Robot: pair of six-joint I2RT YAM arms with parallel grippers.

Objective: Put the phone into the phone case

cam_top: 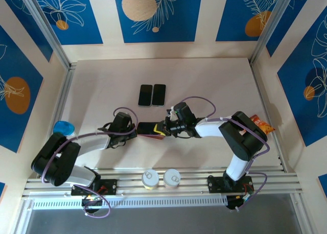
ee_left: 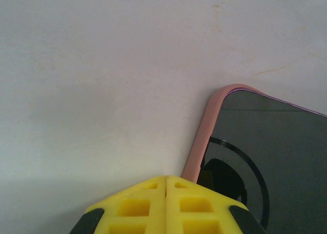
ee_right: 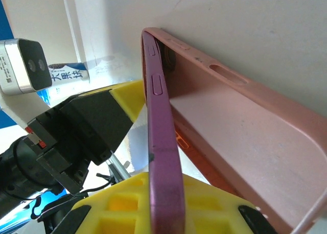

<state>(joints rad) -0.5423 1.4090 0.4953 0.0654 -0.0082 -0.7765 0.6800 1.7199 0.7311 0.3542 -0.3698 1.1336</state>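
Note:
The purple-edged phone [ee_right: 163, 157] lies tilted with its screen up, and my right gripper [ee_right: 166, 182] is shut on its edge. Its far end sits in the pink phone case [ee_right: 230, 126], while its near end is tilted out of the case. In the top view the phone [cam_top: 148, 129] lies between my two grippers at the table's middle, with the right gripper [cam_top: 164, 129] at its right end. My left gripper [ee_left: 166, 179] is shut with nothing in it, its tip at the case's pink corner [ee_left: 202, 137] beside the dark screen [ee_left: 276, 142]. From above, the left gripper [cam_top: 137, 133] is at the phone's left end.
Two dark phones [cam_top: 145, 95] [cam_top: 159, 94] lie side by side further back. A blue object [cam_top: 64, 127] sits at the left wall and an orange packet [cam_top: 263, 125] at the right. Two round tins [cam_top: 150, 178] [cam_top: 171, 177] stand on the near rail.

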